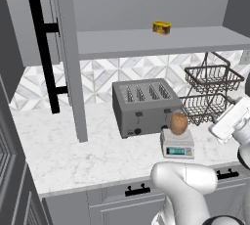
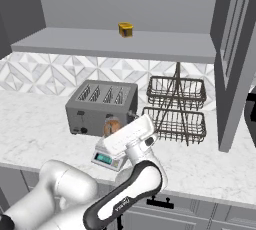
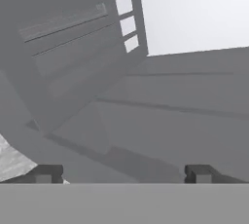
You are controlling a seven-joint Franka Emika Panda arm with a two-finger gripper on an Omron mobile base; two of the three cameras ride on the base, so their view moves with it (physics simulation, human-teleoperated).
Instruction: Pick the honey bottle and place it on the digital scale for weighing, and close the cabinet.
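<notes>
The honey bottle [image 1: 178, 123], a small rounded orange-brown vessel with a smooth, matte skin, sits upright on the flat top of the digital scale [image 1: 177, 146], a light-grey boxy unit whose teal display faces the counter's front edge. From the right base view the bottle [image 2: 113, 125] is partly hidden behind the robot's white hand, with the scale [image 2: 109, 157] just below it. Just behind the scale stands a dark-grey four-slot toaster [image 1: 145, 105] with a brushed metallic look, and beside that a two-tier black wire basket rack [image 1: 211, 93]. All rest on a white marble-veined countertop [image 1: 73, 153] backed by a wall of pale geometric tile [image 1: 105, 76]. Above, the cabinet [image 1: 63, 48] hangs open, its grey recessed-panel door swung outward with a long black bar handle [image 1: 45, 55]; a small flat yellow container [image 1: 161, 27] sits alone on the grey shelf. In the hand view the gripper [image 3: 121, 174] points at flat grey panelling, its two dark fingertips [image 3: 46, 173] spread wide apart with nothing between them.
</notes>
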